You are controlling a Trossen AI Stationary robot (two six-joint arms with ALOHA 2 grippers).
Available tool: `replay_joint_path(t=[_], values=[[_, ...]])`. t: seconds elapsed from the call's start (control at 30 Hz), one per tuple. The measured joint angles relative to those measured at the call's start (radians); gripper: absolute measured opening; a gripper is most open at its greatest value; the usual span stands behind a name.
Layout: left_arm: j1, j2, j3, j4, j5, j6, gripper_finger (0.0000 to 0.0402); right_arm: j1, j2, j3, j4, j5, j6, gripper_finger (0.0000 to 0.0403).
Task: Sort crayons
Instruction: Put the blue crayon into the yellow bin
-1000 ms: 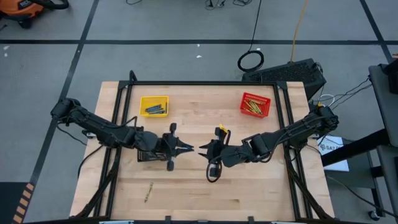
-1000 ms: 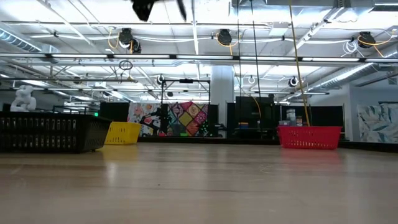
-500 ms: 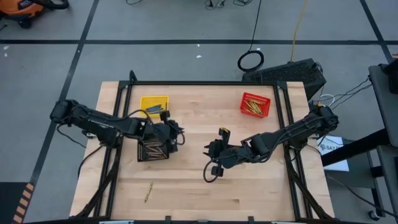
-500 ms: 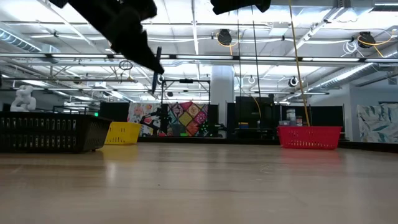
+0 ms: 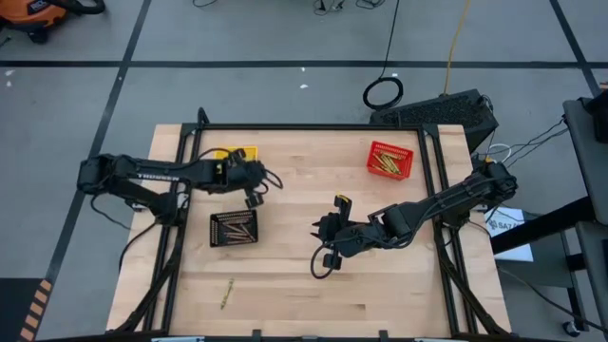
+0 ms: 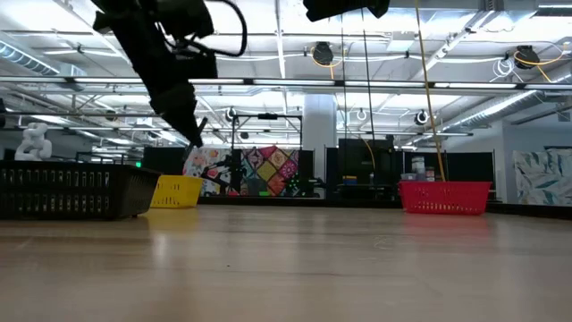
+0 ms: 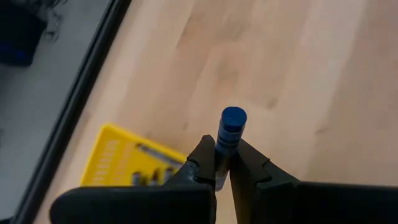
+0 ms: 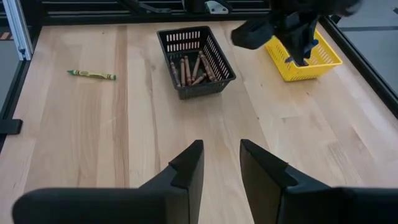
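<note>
The left hand (image 7: 222,167) is pinching a short blue crayon (image 7: 229,132) between its two dark fingers, the round blue end sticking out past the fingertips. In the high view this hand (image 5: 255,180) hangs above the tabletop just beside the yellow mesh basket (image 5: 243,152), which already holds a few dark sticks. Judged from that, the step in hand is carrying the blue crayon over to the yellow basket.

The next move calls for bringing the hand squarely over the basket's opening, lowering a little and spreading the fingers so the stick falls inside rather than on the rim.

Near the left arm sits the black mesh basket (image 5: 234,229) holding brown crayons (image 8: 193,67). The red mesh basket (image 5: 390,160), with yellowish sticks inside, is well apart toward the far right of the light wooden tabletop (image 5: 399,285). One yellow-green crayon (image 5: 227,293) lies loose near the front edge, not yet sorted.

The right hand (image 8: 220,163) waits near mid-table with its fingers spread, holding nothing.
</note>
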Motion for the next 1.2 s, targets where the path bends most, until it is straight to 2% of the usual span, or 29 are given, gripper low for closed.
replay_joint_path(t=[0.4,0.63,0.87,1.2], values=[[0.266,0.000,0.000,-0.086,0.013,0.131,0.0014,0.000,0.000,0.000,0.000,0.000,0.000,0.0091],[0.417,0.000,0.000,-0.159,0.140,0.147,0.0014,0.000,0.000,0.000,-0.004,0.000,0.000,0.0091],[0.453,0.000,0.000,-0.167,0.153,0.148,0.0020,0.000,0.000,0.000,-0.025,0.000,0.000,0.0091],[0.453,0.000,0.000,-0.166,0.153,0.145,0.0084,0.000,0.000,0.000,-0.030,0.000,0.000,0.0091]])
